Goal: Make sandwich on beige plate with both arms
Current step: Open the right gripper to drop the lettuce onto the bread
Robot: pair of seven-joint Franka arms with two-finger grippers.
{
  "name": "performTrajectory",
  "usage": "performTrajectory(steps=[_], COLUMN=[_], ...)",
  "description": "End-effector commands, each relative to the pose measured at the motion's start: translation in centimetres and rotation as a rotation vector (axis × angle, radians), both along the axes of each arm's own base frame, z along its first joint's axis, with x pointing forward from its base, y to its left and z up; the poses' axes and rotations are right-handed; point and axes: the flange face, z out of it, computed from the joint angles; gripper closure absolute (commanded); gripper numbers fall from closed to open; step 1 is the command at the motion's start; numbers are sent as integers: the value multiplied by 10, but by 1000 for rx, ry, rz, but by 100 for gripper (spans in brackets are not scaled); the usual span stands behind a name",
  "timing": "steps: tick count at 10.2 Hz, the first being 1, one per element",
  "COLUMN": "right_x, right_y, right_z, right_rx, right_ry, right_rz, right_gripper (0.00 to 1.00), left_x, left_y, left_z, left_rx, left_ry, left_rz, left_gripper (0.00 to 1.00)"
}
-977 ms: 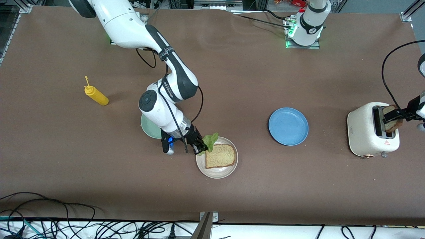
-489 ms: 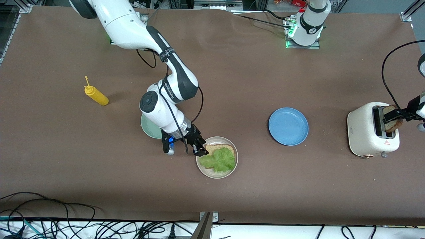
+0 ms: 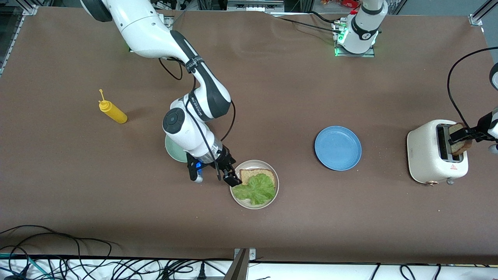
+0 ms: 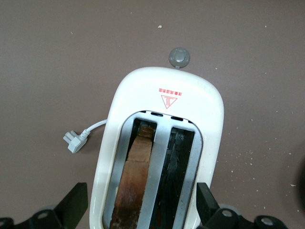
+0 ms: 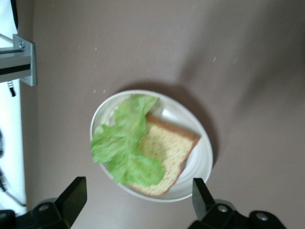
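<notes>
Lettuce [image 3: 255, 188] lay on one bread slice [image 3: 256, 175] on the beige plate [image 3: 272, 198], and the right gripper [image 3: 230, 177] hung over the plate's edge with its fingers spread and empty. Toward the left arm's end of the table, the left gripper [image 3: 463, 134] hung over the toaster [image 3: 428, 155], fingers spread on either side of the second bread slice [image 4: 136, 183] standing in a slot.

From here I lose most of the pale green plate [image 3: 174, 151] under the right arm. The left arm leaves the front view's edge, and the toaster [image 4: 157, 157] is cut off in my left wrist view.
</notes>
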Motion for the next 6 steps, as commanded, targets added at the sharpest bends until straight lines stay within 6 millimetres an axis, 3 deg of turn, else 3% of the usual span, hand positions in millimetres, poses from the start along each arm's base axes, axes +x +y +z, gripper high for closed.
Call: performTrajectory(steps=[1,3,4,6], right_x=[16,14,14,3], right_y=[-55,-122,-166,-243], right_z=[46,90,108,133], right_rx=[-62,-105,-111,-103], right_ry=[47,150,183,225], right_rz=[161,378,492,748], right_gripper=[2,1,1,1], left_x=[-5,-5,-5,-5], left_y=[0,0,0,0], left_z=[5,5,5,5], left_rx=[13,13,13,13], left_ry=[2,2,2,1], left_rz=[-16,-16,-16,-13], left_gripper=[0,0,0,0])
